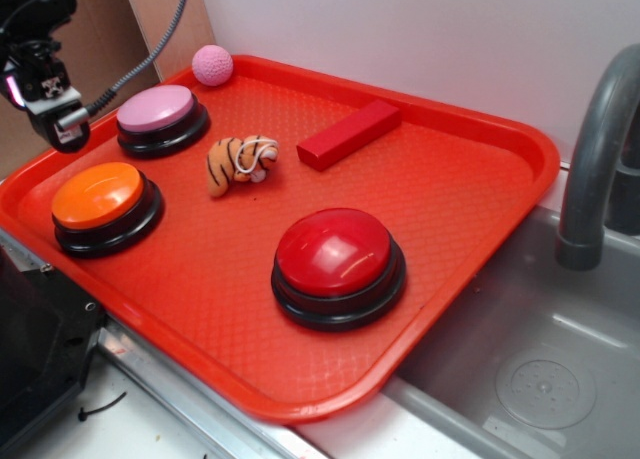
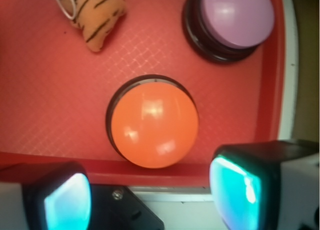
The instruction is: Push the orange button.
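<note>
Orange button (image 1: 98, 197) sits at left edge of the red tray (image 1: 470, 239), below the pink button (image 1: 156, 110) and left of the tiger toy (image 1: 238, 163). Gripper (image 1: 55, 104) hovers at upper left of frame, off the button, fingers (image 2: 239, 190) spread apart, holding nothing. Red button (image 1: 334, 252) lower center.
</note>
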